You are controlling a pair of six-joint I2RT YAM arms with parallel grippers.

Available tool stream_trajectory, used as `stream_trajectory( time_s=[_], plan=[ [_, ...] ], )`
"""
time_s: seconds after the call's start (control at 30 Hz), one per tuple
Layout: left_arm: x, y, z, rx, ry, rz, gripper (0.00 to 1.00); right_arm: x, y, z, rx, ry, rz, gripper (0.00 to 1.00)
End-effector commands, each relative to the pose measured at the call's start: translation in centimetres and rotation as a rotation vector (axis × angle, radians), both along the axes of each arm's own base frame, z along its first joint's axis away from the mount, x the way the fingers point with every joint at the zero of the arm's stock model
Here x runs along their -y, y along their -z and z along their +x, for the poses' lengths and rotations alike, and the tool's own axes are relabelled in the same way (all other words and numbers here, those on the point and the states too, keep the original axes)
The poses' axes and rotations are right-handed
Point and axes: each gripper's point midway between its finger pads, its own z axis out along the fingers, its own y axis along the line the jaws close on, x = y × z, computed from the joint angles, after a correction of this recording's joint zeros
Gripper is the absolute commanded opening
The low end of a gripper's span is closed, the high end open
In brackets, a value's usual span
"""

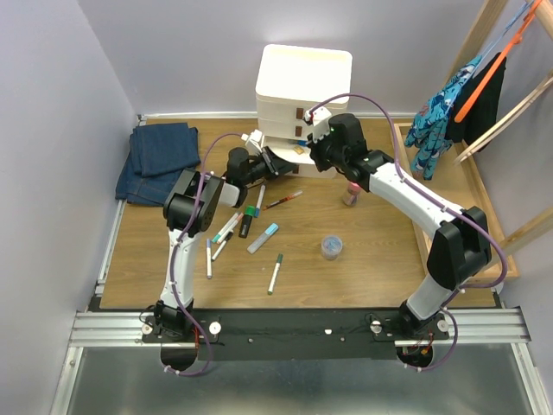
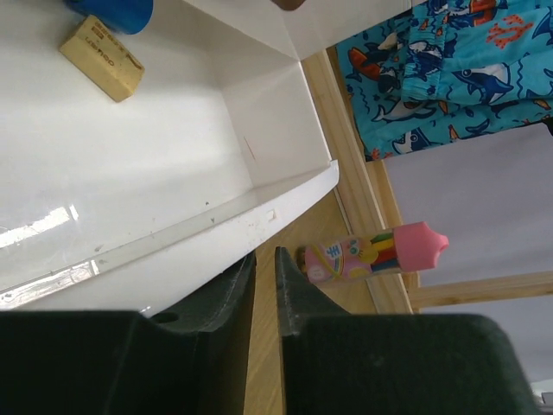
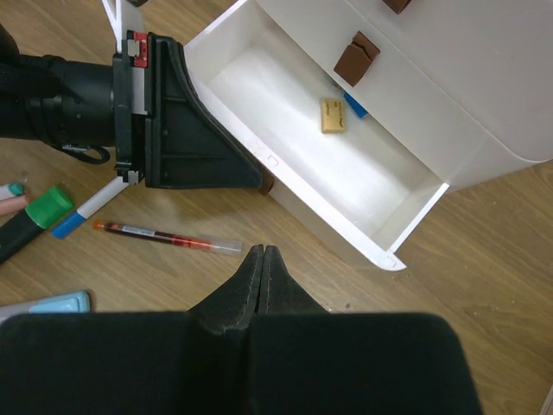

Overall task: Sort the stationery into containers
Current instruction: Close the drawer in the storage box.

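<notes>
**Right wrist view**
- Landmark: bottom drawer (image 3: 276,104) of the cabinet (image 3: 484,78), pulled out.
- Stationery stored: tan eraser (image 3: 333,115) and a blue item (image 3: 354,105) at the back of the drawer, touching.
- Stationery outside: red pen (image 3: 164,235) just in front of the drawer; green-capped marker (image 3: 43,209) further out.
- Right gripper (image 3: 262,255): fingers pressed together, empty, above the table off the drawer front.
- Left gripper (image 3: 259,180): tip at the drawer front, beside the brown handle (image 3: 267,183).

**Left wrist view**
- Left end effector: narrow slit, nothing visible in it; handle contact cannot be told.
- Pink-capped tube (image 2: 371,255): on the table beyond the drawer's corner.

**Top external view**
- Remaining work: highlighter (image 1: 263,238), green-capped pen (image 1: 275,273) and jar (image 1: 332,247) lie well in front of the drawer. Sorting is judged at an early stage.
- Hazard, drawer: a left finger catching the handle on withdrawal could drag the drawer.
- Hazard, arms: both wrists crowd the drawer front, so crossing paths could cause a collision.
- Hazard, pens: a low sweep could scatter them.
</notes>
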Motion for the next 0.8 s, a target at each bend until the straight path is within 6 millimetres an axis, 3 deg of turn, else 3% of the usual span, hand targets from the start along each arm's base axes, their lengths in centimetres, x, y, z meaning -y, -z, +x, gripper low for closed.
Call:
stream_trajectory(
  time_s=[0.0, 0.37, 0.77],
  plan=[
    [0.2, 1.3, 2.6, 0.002, -0.054, 0.033, 0.28, 0.6, -1.0, 0.3, 0.037, 0.026, 0.011, 0.01],
    [0.2, 2.3, 6.8, 0.017, -0.127, 0.111, 0.46, 1.2, -0.6, 1.0, 0.036, 0.076, 0.010, 0.01],
    [-0.2, 2.5, 9.7, 0.025, -0.208, 0.153, 0.57, 0.8, -0.1, 1.9, 0.025, 0.093, 0.021, 0.01]
  ],
)
